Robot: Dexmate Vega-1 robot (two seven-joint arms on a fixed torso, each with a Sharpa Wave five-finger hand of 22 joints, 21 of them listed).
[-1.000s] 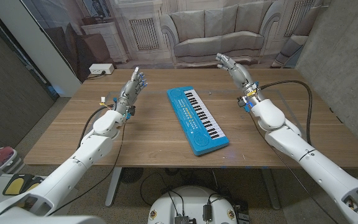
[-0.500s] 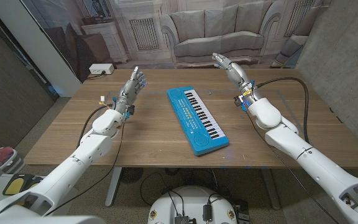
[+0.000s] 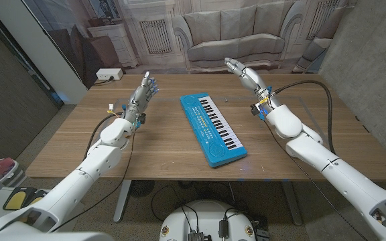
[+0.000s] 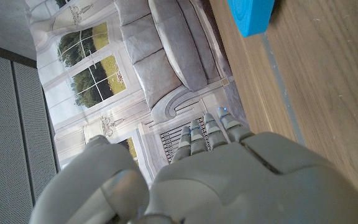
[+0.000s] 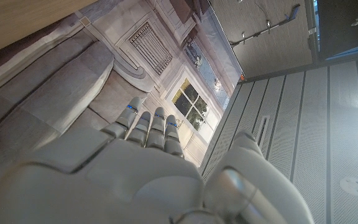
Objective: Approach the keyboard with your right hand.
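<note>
The blue keyboard (image 3: 212,128) lies on the wooden counter (image 3: 159,144) a little right of the middle, set at a slant so that its far end points toward the far left and its near end toward the near right, with the white and black keys along its right side. My right hand (image 3: 244,73) is raised over the far right part of the counter, beyond the keyboard's far end and to the right of it, apart from it and touching nothing; its fingers reach out straight toward the far left, loosely apart, with nothing in them. From my right wrist I see the palm side of that hand (image 5: 135,171) with the fingers extended side by side toward the painted backdrop of a sofa and windows. My left hand (image 3: 143,93) is held level over the far left part of the counter, well apart from the keyboard, fingers pointing to the far side and spread, holding nothing. From my left wrist the palm side of this hand (image 4: 216,180) shows, with a blue corner of the keyboard (image 4: 252,15) on the wood beyond it.
</note>
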